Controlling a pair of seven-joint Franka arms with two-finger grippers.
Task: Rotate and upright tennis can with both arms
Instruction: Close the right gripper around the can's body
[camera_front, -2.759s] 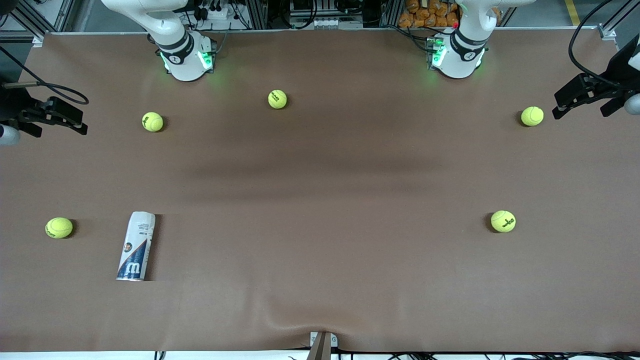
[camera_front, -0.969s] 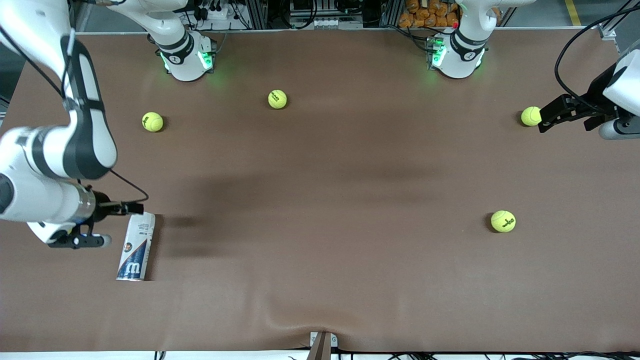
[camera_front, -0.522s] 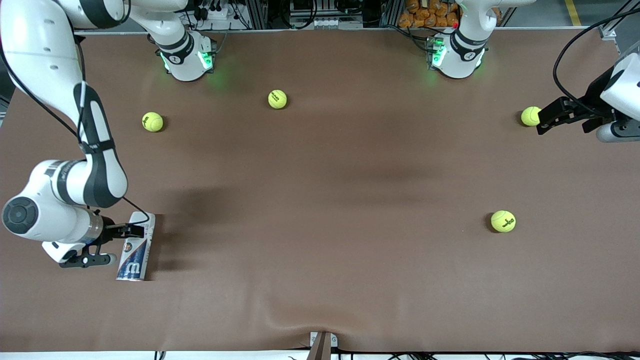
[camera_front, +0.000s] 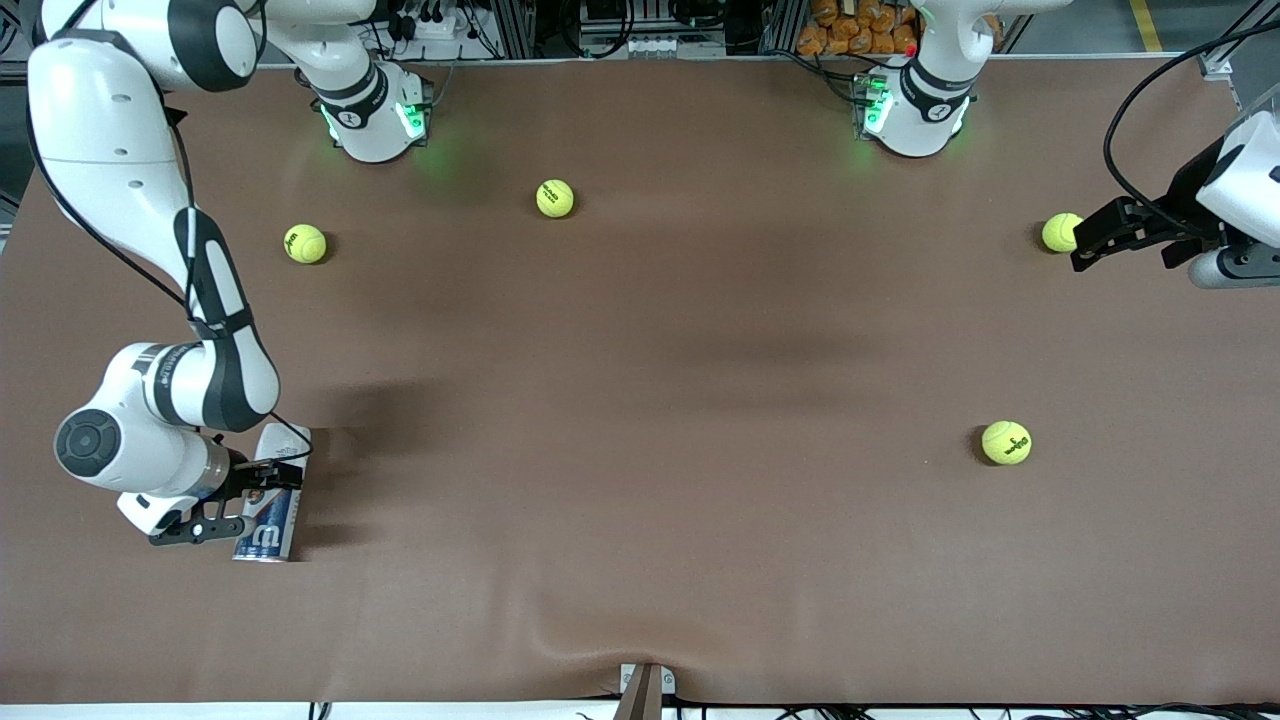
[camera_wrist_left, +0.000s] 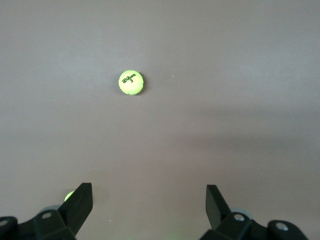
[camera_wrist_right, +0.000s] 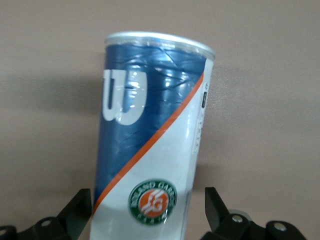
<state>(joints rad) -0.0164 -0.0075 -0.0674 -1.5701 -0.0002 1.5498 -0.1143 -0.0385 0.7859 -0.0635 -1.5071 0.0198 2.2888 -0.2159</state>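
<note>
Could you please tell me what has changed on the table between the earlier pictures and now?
The right gripper swung in and came down astride the lying tennis can, fingers open. The left gripper edged over the tennis ball beside it, open. Can and balls stayed put.

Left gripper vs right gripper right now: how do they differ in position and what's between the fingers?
The right gripper is down at the tennis can, its fingers straddling the lying can's body without closing; the left gripper hangs at the left arm's end of the table beside a tennis ball, nothing between its fingers. The right wrist view is filled by the can; the left wrist view shows bare table and another ball. Both are open.
</note>
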